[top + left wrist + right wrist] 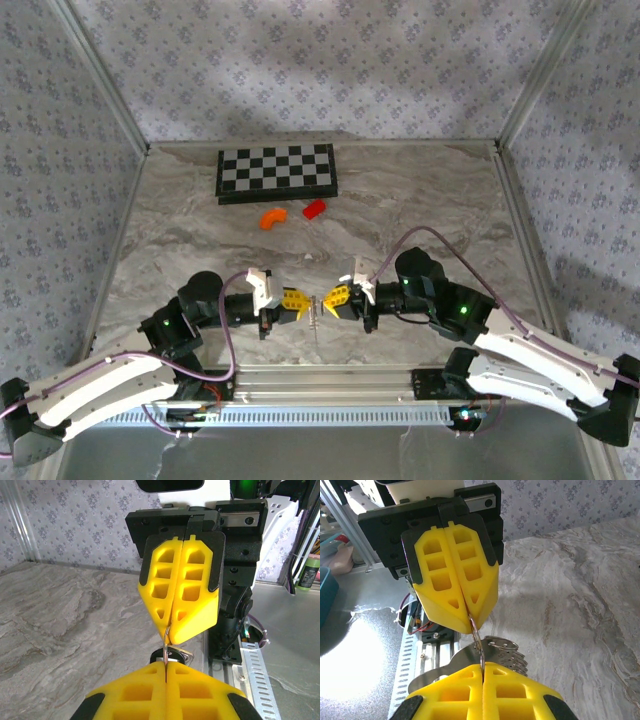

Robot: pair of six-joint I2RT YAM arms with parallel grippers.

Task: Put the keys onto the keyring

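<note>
Top external: left pincer, right pincer clamp the keyring.

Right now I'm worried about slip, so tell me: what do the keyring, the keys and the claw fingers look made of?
The keyring: thin bare metal wire, probably steel, since it glints silver. The keys: flat silvery metal with a dull sheen and toothed edges. The claw fingers: matt yellow plastic, possibly printed, moulded with hollow cells and backed in black.
</note>
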